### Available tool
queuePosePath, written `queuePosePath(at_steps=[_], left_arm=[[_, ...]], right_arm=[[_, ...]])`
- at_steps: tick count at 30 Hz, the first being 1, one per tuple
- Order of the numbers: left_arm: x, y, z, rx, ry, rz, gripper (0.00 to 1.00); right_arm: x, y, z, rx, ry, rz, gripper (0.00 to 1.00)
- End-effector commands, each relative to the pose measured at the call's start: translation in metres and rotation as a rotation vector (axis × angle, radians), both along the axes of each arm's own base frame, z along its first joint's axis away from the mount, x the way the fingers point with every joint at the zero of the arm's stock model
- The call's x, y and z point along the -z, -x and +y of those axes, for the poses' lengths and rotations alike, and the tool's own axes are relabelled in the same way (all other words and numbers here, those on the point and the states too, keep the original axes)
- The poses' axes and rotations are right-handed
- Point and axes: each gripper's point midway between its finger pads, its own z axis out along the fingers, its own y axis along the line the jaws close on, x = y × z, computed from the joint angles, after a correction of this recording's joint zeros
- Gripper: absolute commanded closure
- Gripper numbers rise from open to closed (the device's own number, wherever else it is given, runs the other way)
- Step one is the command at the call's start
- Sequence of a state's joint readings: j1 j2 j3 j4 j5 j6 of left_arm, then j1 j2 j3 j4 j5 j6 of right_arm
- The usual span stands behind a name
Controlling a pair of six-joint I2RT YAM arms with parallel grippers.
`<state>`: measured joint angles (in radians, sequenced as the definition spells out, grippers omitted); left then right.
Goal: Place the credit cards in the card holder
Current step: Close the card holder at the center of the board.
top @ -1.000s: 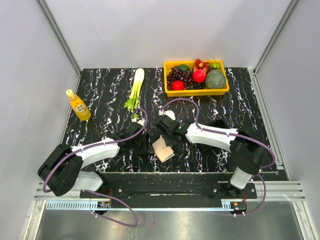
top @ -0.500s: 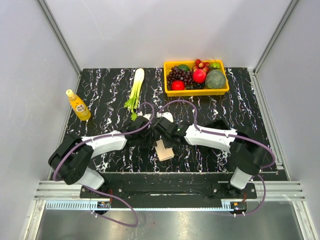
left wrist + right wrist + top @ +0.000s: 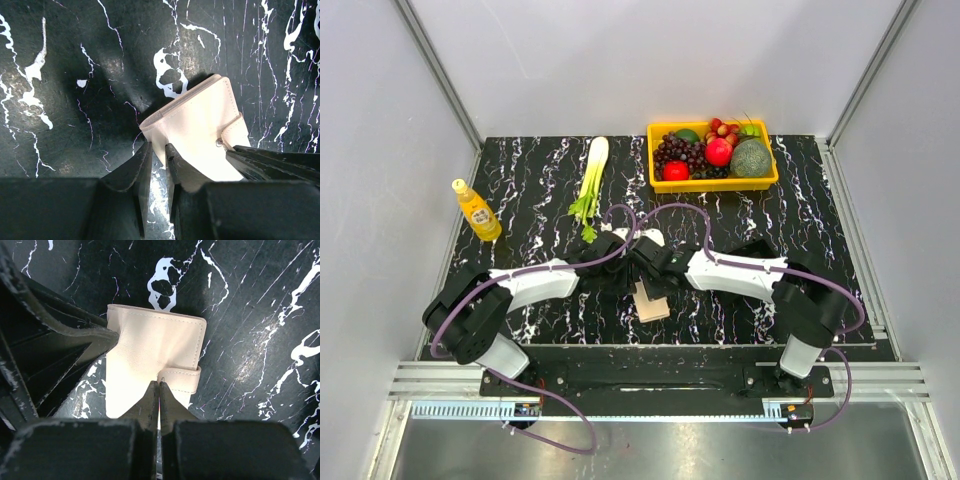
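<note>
Near the middle of the table [image 3: 520, 175]: the beige card holder [image 3: 652, 306] lies folded shut on the black marbled top, just in front of both grippers.
Clasp tab [image 3: 182, 376]: wrapped over the holder's edge, with its snap showing.
Left gripper [image 3: 157, 146]: the fingers stand close together with a slim gap, and the holder's corner edge sits at that gap. I cannot tell whether it is pinched.
Right gripper [image 3: 160, 382]: the fingers are pressed together, their tips against the holder at the clasp tab.
Change over the last second: the left arm has swung in from the near left, so its gripper now sits beside the right one at the holder. The holder itself has turned from a clear tilt to nearly square with the table's front edge.
Unmoved: the yellow tray of fruit [image 3: 660, 183], the vegetable stalk [image 3: 591, 177] and the yellow bottle [image 3: 477, 211].
</note>
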<state>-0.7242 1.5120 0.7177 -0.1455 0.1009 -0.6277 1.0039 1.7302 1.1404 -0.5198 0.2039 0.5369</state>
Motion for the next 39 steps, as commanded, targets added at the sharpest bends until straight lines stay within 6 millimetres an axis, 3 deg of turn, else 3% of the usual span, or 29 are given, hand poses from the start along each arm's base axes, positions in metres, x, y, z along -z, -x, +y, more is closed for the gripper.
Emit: queuePosePath(at_steps=[1, 5, 14, 21, 23, 26, 35, 39], left_arm=[[-0.008, -0.003, -0.008, 0.015, 0.022, -0.025, 0.79], [-0.011, -0.003, -0.008, 0.011, 0.033, -0.03, 0.79], [-0.014, -0.003, -0.01, 0.013, 0.051, -0.031, 0.78], [-0.012, 0.0, -0.009, 0.016, 0.047, -0.025, 0.78], [-0.011, -0.001, -0.009, 0.013, 0.045, -0.024, 0.78], [-0.013, -0.002, -0.01, 0.016, 0.05, -0.025, 0.78], [-0.012, -0.001, -0.012, 0.021, 0.052, -0.02, 0.78], [-0.014, -0.001, -0.012, 0.024, 0.054, -0.022, 0.78]], right_arm=[[0.004, 0.006, 0.007, -0.002, -0.021, 0.016, 1.0], [0.009, 0.007, 0.004, 0.004, -0.008, 0.022, 1.0], [0.006, 0.002, 0.0, 0.06, -0.007, 0.003, 0.84], [-0.01, -0.004, -0.005, 0.081, -0.021, -0.05, 0.86], [-0.009, -0.005, -0.006, 0.083, -0.014, -0.054, 0.87], [-0.009, -0.005, -0.006, 0.084, -0.01, -0.05, 0.81], [-0.01, -0.005, -0.004, 0.074, -0.016, -0.049, 0.86], [-0.008, -0.003, -0.004, 0.069, -0.012, -0.04, 0.82]])
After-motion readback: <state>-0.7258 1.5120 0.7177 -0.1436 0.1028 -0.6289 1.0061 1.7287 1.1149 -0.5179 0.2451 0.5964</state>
